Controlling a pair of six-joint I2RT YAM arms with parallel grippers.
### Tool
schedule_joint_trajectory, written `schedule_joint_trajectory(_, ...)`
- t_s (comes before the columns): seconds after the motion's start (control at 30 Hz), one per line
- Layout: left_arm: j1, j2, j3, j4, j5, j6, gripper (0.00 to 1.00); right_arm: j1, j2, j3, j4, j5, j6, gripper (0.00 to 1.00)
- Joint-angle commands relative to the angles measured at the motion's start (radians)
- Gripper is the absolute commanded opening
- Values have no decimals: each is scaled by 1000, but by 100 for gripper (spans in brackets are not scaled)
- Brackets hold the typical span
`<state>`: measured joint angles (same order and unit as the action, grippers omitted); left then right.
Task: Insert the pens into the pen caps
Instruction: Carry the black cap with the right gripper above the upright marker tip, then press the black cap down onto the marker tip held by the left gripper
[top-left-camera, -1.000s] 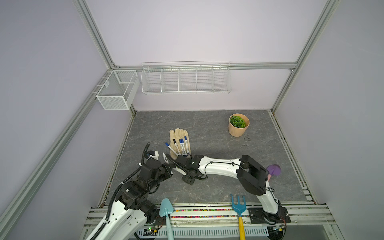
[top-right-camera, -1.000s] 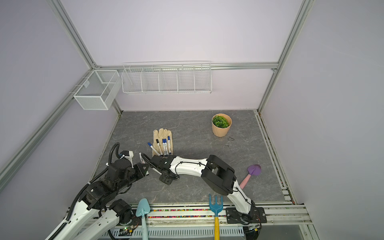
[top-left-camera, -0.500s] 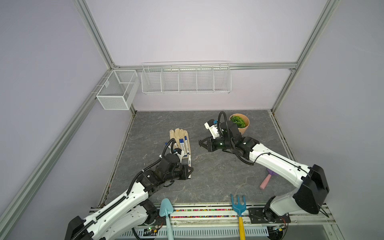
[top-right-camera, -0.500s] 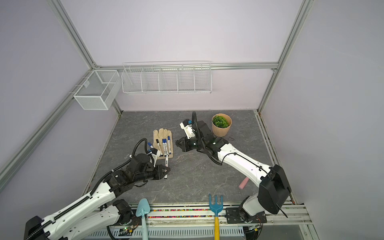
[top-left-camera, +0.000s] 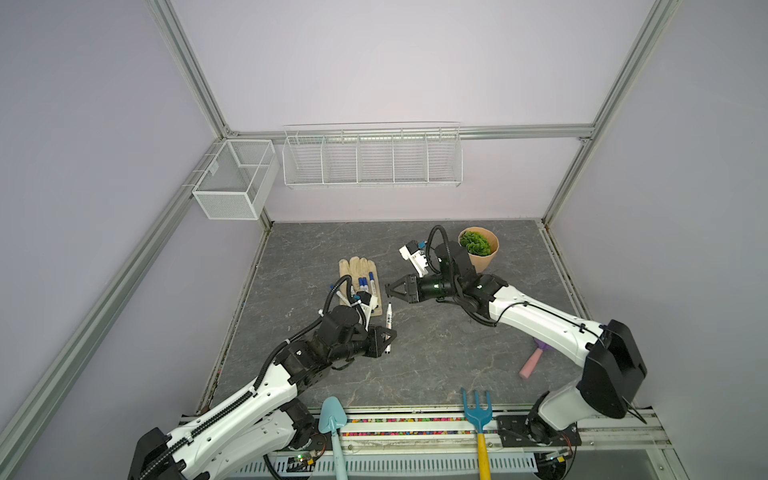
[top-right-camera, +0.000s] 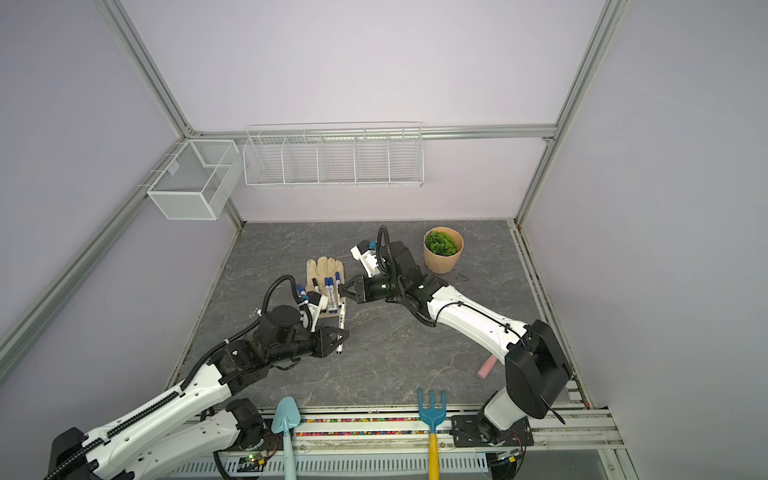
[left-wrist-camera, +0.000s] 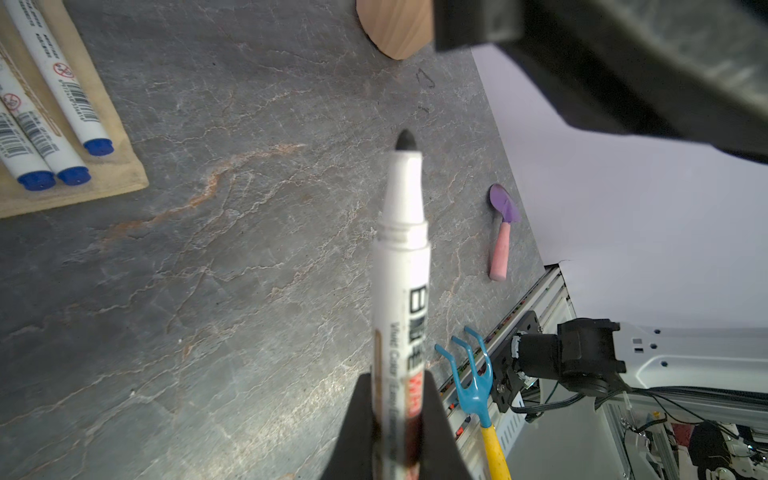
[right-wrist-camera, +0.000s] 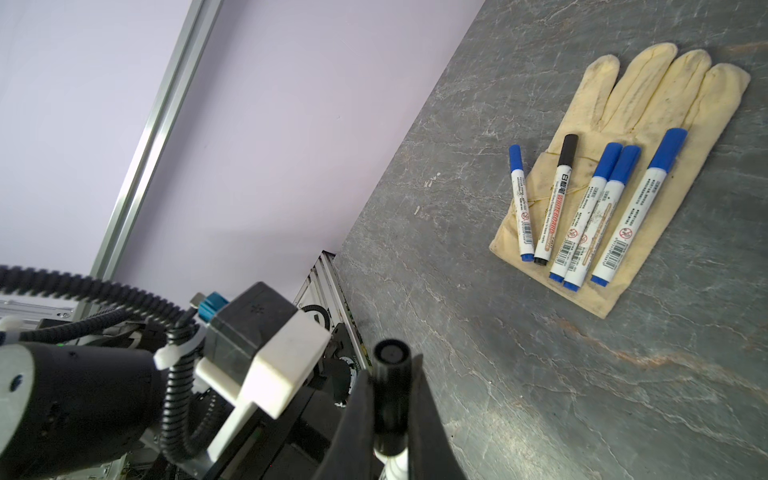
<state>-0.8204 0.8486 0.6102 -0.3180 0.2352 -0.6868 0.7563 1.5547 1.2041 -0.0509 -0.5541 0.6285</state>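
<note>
Left tool (left-wrist-camera: 397, 415) is clamped on the barrel of one uncapped white pen (left-wrist-camera: 401, 291). Its black tip is bare and sticks out past the jaws, above the table (top-left-camera: 436, 365). In both top views that pen (top-left-camera: 388, 328) points from the left tool (top-left-camera: 390, 336) toward the right tool (top-left-camera: 388, 289), which is close by but with a gap between them. Right tool (right-wrist-camera: 390, 399) is pinched tight on a black cap (right-wrist-camera: 390, 386), with the cap's end facing the wrist camera. Five capped pens (right-wrist-camera: 602, 216) lie side by side on a beige glove (right-wrist-camera: 665, 83), flat on the table just beside both tools. Four have blue caps and one has a black cap. The leftmost blue one in the right wrist view lies half off the glove's edge. A plant pot (top-left-camera: 478, 249) stands behind the right arm.
</note>
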Motion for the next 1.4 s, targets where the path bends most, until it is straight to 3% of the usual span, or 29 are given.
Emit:
schedule_joint_trajectory(0.0,-5,-11,39,19,-9,12,0,3,1,2,-28,-32,-11,9)
schedule_joint_trajectory(0.87,-5,-22,27,45,-16,13,0,21,49,2,-41,-11,-34,9)
schedule_joint_trajectory(1.37,-6,-42,8,32,-34,6,0,-6,-23,3,-33,-7,-32,9)
